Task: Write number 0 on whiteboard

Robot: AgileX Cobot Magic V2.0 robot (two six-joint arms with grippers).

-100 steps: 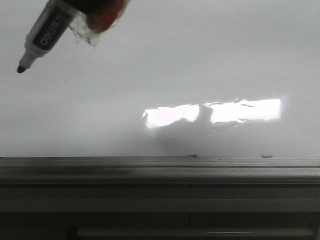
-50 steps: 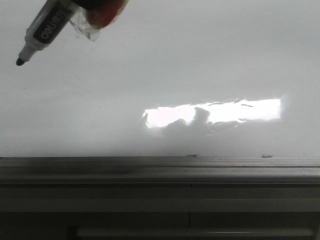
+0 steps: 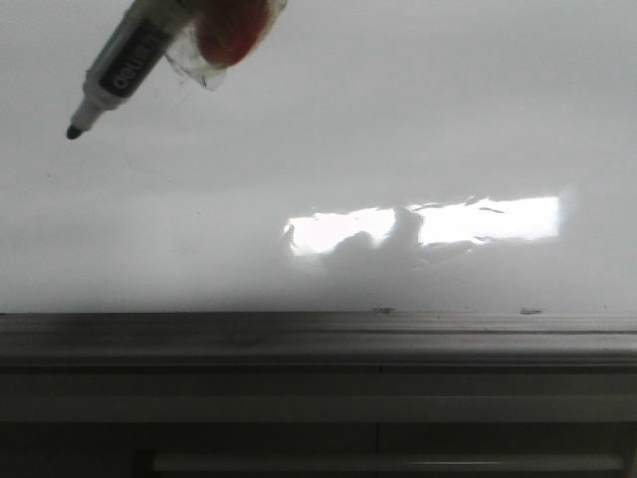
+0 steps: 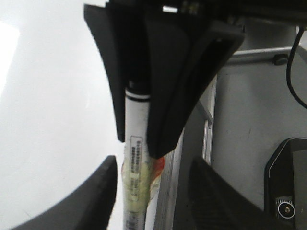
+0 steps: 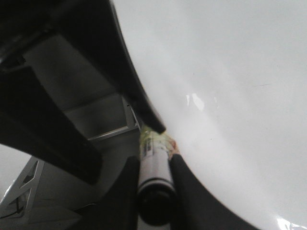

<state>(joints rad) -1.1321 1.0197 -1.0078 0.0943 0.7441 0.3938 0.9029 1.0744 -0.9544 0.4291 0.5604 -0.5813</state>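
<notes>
Front view, upper left: a black-tipped whiteboard marker [image 3: 127, 66] slants down to the left, its tip over the whiteboard [image 3: 418, 119]; contact cannot be confirmed. Just to the right of the barrel, a red lump under clear tape [image 3: 227, 32] is attached to it. The board fills the scene ahead. A bright rectangular glare [image 3: 428, 223] lies right of centre, and the grey edge rail [image 3: 318, 339] runs along the near side.

Left wrist view: the left gripper [image 4: 153, 165] stands apart, its fingers [image 4: 93, 203] flanking the marker [image 4: 135, 124] with gaps on both sides. The right gripper [image 4: 139, 143] is clamped on the barrel.

Right wrist view: the right gripper [image 5: 153, 160] is closed on the marker's [image 5: 154, 179] rear end. The taped section [image 5: 154, 143] is beyond the fingertips, and the whiteboard [image 5: 230, 86] is to one side.
</notes>
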